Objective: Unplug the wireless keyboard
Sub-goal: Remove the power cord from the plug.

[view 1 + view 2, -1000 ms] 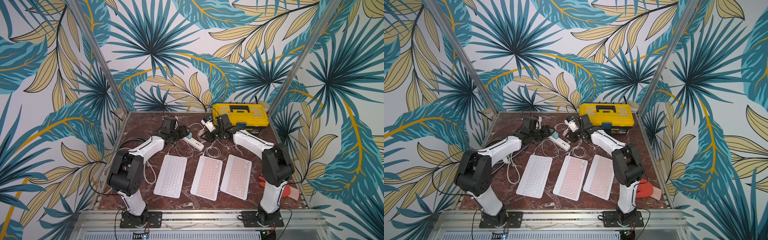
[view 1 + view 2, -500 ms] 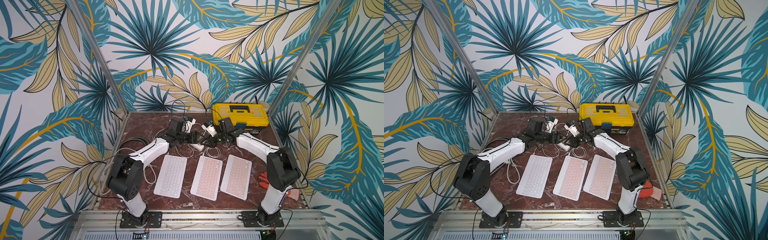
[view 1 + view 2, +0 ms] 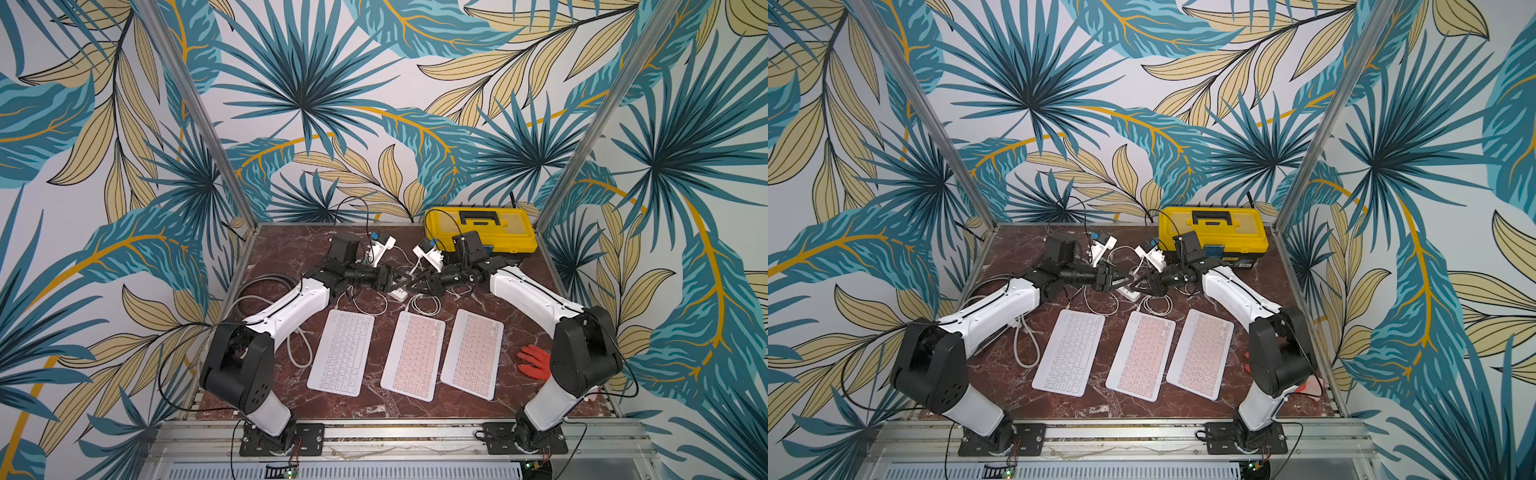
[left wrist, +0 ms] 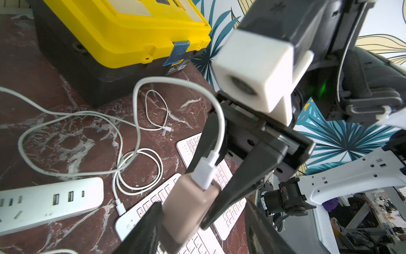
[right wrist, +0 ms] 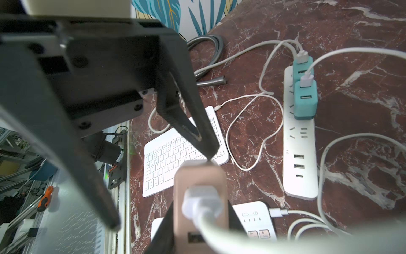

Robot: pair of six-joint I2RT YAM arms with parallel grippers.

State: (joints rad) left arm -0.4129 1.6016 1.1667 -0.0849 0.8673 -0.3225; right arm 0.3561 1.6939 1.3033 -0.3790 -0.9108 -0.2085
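Both top views are bright and evenly lit by diffuse light, with only faint, soft shadows under the arms (image 3: pixel 291 307) on the table (image 3: pixel 291 249). The wide lens bows the posts (image 3: pixel 197 112) toward the edges. In the left wrist view the close camera housing (image 4: pixel 252 72) is blurred and a green lamp (image 4: pixel 321 88) glows, while the cables (image 4: pixel 66 114) are sharp. In the right wrist view the charger (image 5: pixel 200 178) and plug (image 5: pixel 201 202) are out of focus, the strip (image 5: pixel 299 154) is crisp, and streaky glare lies on the metal plate (image 5: pixel 72 220).

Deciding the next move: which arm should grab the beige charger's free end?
Left, probably: the left gripper is open at that end, while the right gripper is shut on the beige charger.
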